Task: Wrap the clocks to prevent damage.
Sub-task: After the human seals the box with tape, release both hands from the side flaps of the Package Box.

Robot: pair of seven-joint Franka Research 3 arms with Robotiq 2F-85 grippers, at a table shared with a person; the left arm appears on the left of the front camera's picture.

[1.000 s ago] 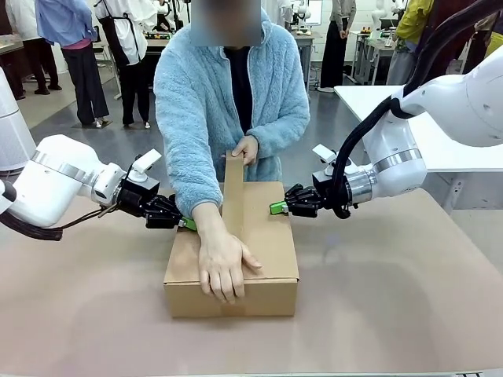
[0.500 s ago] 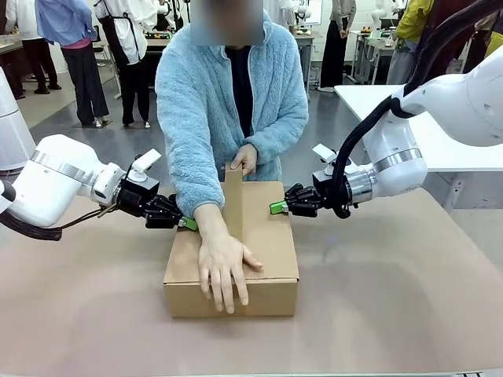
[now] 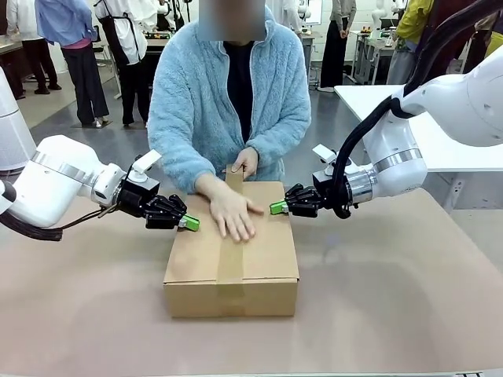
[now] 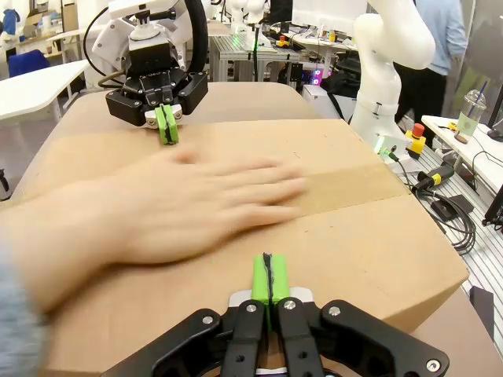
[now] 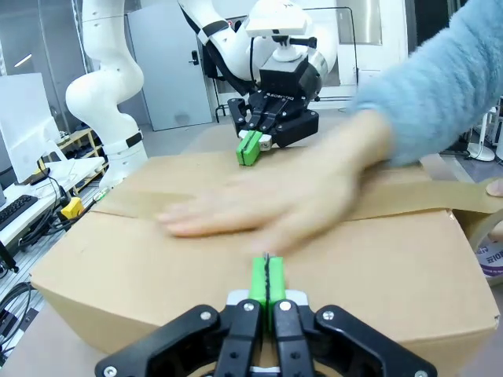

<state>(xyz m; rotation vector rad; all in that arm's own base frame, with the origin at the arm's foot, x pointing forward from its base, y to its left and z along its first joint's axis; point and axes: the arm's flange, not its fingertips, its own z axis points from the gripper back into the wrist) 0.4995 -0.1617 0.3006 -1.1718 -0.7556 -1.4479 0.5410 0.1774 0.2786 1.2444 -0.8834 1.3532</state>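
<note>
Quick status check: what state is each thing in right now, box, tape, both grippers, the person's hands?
Box: closed, flaps down.
Tape strip: laid along the top seam and down the near side.
Left gripper: shut, fingers at the box's left edge.
Right gripper: shut, fingers at the box's right edge.
Hand: flat on the tape.
Other hand: holding the tape at the far edge.

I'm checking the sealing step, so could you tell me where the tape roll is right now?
In the right wrist view, the tape roll sits at the right edge, beside the cardboard box's far corner, with the tape strip running from it across the lid.
</note>
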